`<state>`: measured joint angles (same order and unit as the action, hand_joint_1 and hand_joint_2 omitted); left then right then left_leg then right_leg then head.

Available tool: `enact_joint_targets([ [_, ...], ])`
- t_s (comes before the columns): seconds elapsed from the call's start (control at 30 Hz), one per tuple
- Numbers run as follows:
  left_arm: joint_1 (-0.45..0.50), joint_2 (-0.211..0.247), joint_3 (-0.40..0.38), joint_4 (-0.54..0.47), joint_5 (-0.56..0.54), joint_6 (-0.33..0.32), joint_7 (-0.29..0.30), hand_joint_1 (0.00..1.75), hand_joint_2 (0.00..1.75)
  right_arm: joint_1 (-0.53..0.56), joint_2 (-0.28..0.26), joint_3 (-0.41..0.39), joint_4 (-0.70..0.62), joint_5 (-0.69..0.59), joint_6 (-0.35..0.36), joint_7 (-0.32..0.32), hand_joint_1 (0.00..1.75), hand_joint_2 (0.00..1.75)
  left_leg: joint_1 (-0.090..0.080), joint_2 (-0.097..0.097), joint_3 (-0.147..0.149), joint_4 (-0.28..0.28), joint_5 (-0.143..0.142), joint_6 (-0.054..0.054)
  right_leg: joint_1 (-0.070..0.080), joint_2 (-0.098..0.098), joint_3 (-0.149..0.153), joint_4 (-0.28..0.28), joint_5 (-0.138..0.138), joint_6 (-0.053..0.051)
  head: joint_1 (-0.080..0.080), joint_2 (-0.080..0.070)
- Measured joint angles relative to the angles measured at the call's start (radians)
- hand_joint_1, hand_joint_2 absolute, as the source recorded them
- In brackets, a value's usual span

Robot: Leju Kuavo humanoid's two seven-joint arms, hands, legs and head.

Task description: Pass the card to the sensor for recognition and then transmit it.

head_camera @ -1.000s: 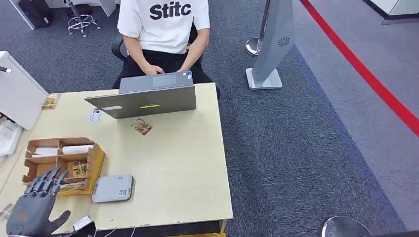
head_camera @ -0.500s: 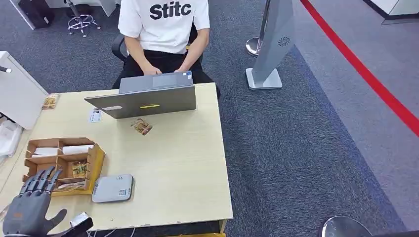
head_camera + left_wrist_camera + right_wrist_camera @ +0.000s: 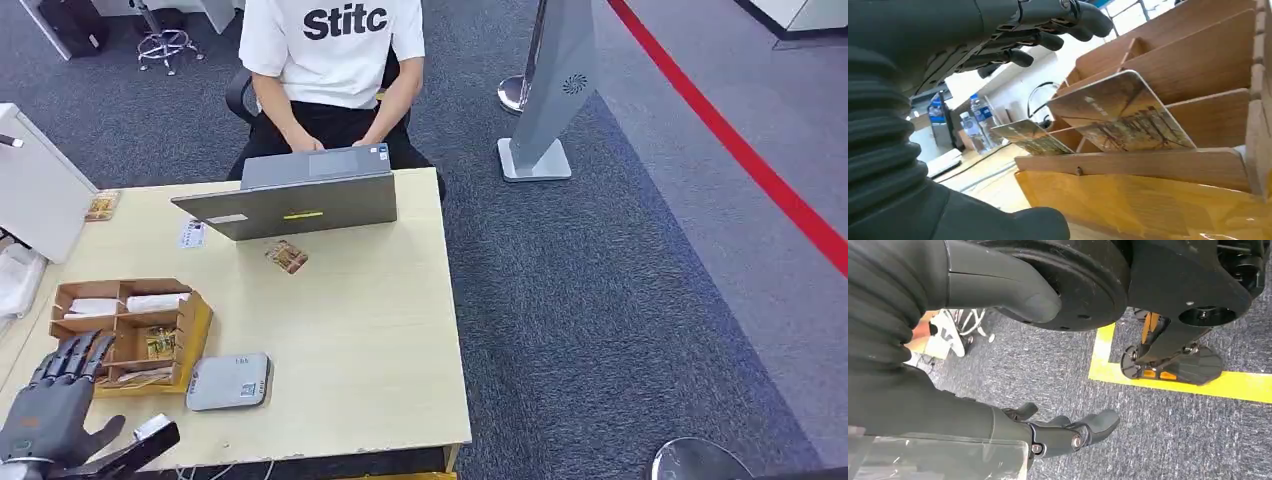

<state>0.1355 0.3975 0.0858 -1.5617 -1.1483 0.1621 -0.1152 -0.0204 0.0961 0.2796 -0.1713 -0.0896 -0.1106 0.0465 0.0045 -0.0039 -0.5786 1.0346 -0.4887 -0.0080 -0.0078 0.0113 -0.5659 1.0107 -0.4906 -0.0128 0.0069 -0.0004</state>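
Observation:
My left hand (image 3: 47, 408) hovers over the table's near left corner with fingers spread and nothing in it. It lies just short of the wooden card box (image 3: 122, 287). In the left wrist view the fingers (image 3: 1048, 27) reach above the box (image 3: 1198, 55), where a brown picture card (image 3: 1120, 115) leans in a slot and a second card (image 3: 1030, 137) stands behind it. The grey flat sensor (image 3: 228, 381) lies right of the box. My right hand (image 3: 1058, 432) hangs beside my body over the carpet, fingers apart and holding nothing.
A person sits behind a grey laptop (image 3: 300, 195) at the table's far edge. One loose card (image 3: 287, 257) lies in front of the laptop and another (image 3: 101, 206) at the far left. A white unit (image 3: 35, 190) stands left of the table (image 3: 380, 340).
My left hand has moved to the left and slightly forward. Nothing else has moved.

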Motion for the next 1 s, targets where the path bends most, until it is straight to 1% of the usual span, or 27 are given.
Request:
enact_joint_targets([
  [0.23, -0.083, -0.004, -0.003, 0.058, -0.021, -0.037, 0.018, 0.00, 1.75, -0.006, 0.000, 0.008, 0.000, 0.022, -0.006, 0.005, 0.00, 1.75, 0.000, 0.000, 0.000, 0.000, 0.000, 0.000, 0.000, 0.000, 0.000, 0.000, 0.000, 0.000, 0.000, 0.000],
  [0.4, -0.127, -0.009, -0.012, 0.080, -0.028, -0.046, 0.023, 0.00, 1.75, -0.007, 0.000, 0.008, -0.001, 0.018, -0.006, 0.010, 0.00, 1.75, 0.000, 0.000, 0.000, 0.000, 0.000, 0.000, 0.000, 0.000, 0.000, 0.000, 0.000, 0.000, 0.000, 0.000],
  [0.7, -0.157, -0.013, -0.037, 0.098, -0.027, -0.049, 0.024, 0.00, 1.75, -0.007, 0.000, 0.008, -0.001, 0.018, -0.007, 0.013, 0.00, 1.75, 0.000, 0.000, 0.000, 0.000, 0.000, 0.000, 0.000, 0.001, -0.001, 0.000, 0.000, 0.000, 0.000, 0.000],
  [1.0, -0.150, -0.018, -0.096, 0.095, -0.019, -0.055, 0.006, 0.00, 1.75, -0.007, 0.000, 0.008, -0.001, 0.009, -0.007, 0.013, 0.00, 1.75, 0.000, 0.000, 0.000, 0.000, 0.000, 0.000, 0.000, 0.001, 0.000, 0.000, 0.000, 0.000, 0.000, 0.000],
])
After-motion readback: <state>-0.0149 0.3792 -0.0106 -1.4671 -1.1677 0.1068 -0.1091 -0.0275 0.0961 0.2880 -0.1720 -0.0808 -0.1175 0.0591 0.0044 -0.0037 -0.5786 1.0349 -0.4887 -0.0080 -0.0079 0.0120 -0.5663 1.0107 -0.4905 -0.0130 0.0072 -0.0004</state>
